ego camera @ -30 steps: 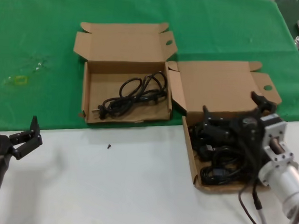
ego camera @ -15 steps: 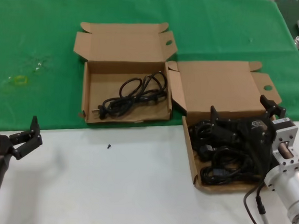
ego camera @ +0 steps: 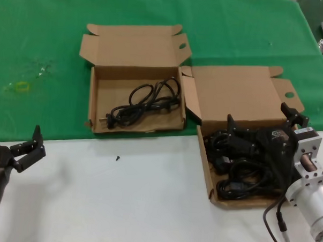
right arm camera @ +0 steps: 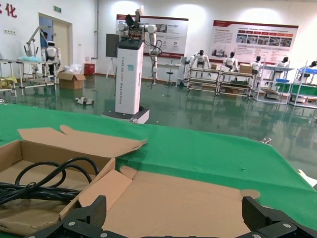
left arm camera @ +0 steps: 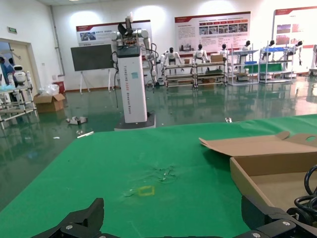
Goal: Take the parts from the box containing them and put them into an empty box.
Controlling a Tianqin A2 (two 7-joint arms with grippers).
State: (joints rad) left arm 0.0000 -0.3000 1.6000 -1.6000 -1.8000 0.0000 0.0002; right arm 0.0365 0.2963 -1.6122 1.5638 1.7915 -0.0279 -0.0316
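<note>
Two cardboard boxes are sitting open, lids folded back. Landmark: the right box, the one with the splayed side flap, straddling the edge where the green cloth is meeting the white table. It is holding a dense tangle of black cables.

Right gripper is hanging low over this right box, above the cable tangle, fingers spread wide; one fingertip is standing over the box's left part, the other near its right wall. Nothing is visible between the fingers. Whether they are touching the cables, cannot tell.

Left box is lying just beside the right box, up and to its left, on the green cloth, almost touching the splayed flap. One black cable is lying coiled on its floor.

Left gripper is waiting well apart from the right box, far to its left over the white table, fingers parted, holding nothing.

Small dark speck is lying on the white table, left of the right box.
</note>
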